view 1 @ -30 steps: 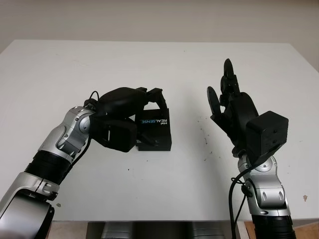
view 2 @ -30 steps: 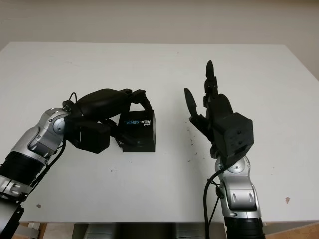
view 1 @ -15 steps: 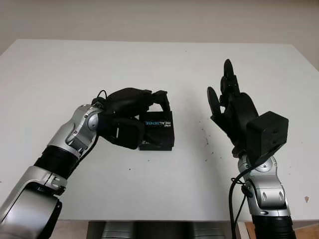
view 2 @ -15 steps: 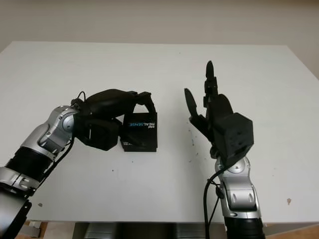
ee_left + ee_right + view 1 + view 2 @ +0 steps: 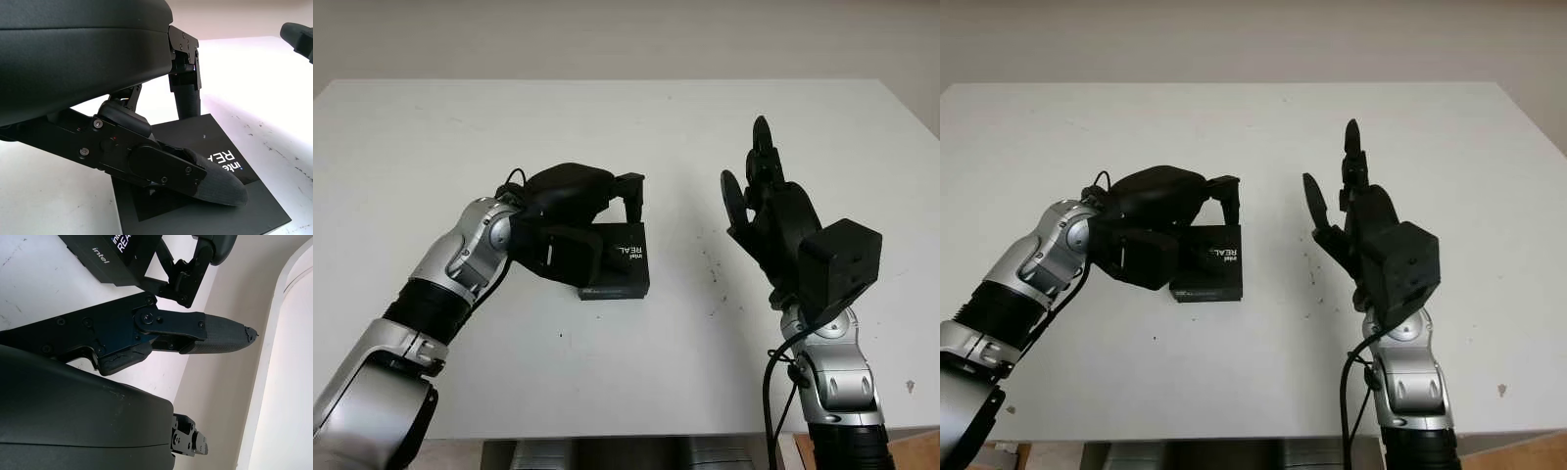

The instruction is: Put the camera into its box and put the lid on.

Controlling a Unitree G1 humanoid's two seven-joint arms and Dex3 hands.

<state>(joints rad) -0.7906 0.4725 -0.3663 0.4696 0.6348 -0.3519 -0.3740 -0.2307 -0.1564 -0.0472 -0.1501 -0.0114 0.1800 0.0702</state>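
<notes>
The right hand (image 5: 98, 396) holds nothing; its black shell fills one side and its fingers (image 5: 215, 335) reach out over the white tabletop (image 5: 34, 289). Past them lies the black box (image 5: 117, 257), white lettering on its lid, with the left hand (image 5: 195, 259) over it.

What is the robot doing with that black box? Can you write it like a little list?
box: black box with white lettering, lid on, flat on the white table
left hand: left hand over the box, one finger across the lid, another at its far edge; grip unclear
right hand: right hand open, raised beside the box, not touching it
camera: not visible
</notes>
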